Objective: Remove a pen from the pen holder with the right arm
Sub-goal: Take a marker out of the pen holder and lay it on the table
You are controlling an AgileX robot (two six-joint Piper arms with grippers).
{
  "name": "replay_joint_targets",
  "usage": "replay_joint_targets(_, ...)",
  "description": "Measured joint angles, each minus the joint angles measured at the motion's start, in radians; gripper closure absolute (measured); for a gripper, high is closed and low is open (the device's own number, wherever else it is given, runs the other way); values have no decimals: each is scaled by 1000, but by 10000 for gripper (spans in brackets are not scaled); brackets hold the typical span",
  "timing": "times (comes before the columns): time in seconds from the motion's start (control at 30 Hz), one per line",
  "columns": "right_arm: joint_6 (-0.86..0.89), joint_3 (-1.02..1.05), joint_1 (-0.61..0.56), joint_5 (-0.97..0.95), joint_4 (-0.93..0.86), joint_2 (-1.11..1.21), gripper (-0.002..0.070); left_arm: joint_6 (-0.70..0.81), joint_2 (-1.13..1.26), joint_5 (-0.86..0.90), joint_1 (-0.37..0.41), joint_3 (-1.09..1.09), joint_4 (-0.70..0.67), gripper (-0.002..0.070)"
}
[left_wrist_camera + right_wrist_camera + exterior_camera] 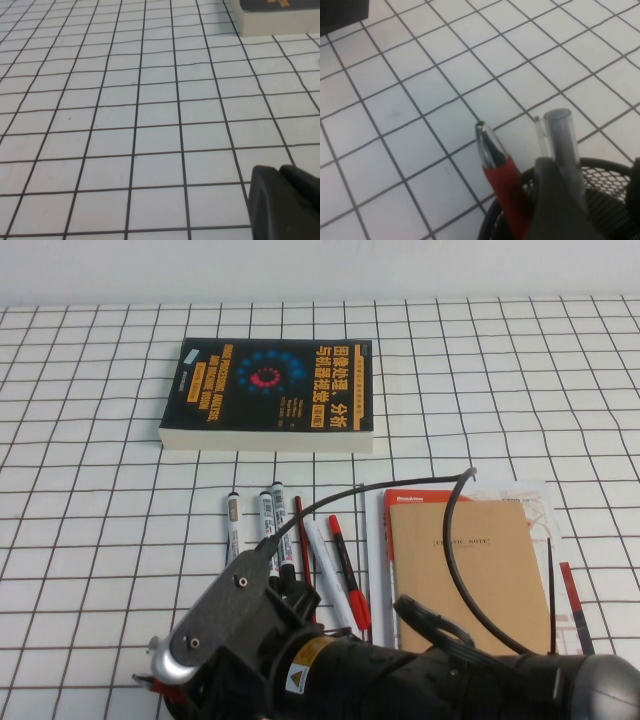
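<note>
The black mesh pen holder (600, 190) shows in the right wrist view, directly under my right gripper (595, 172). Its jaws are open, one finger (555, 205) over the holder's rim and the other at the picture's edge. A red pen with a silver tip (495, 160) leans out of the holder beside the near finger. A clear grey pen (560, 135) stands against that same finger, not gripped. In the high view my right gripper (170, 672) is low at the front left, and the arm hides the holder. My left gripper (280, 172) hangs shut over bare grid cloth.
Several pens and markers (300, 540) lie side by side on the grid cloth just beyond the right arm. A brown notebook (465, 560) rests on papers to the right. A thick dark book (270, 390) lies farther back. A black cable (450, 540) arches above the notebook.
</note>
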Motion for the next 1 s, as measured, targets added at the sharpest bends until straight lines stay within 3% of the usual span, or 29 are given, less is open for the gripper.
replay_joint_targets(0.37,-90,-2,0,9,-2,0,377,0,0,0,0,0,0,679)
replay_joint_targets(1.0,-102,-34,-11,-9,-2,19,377,0,0,0,0,0,0,679)
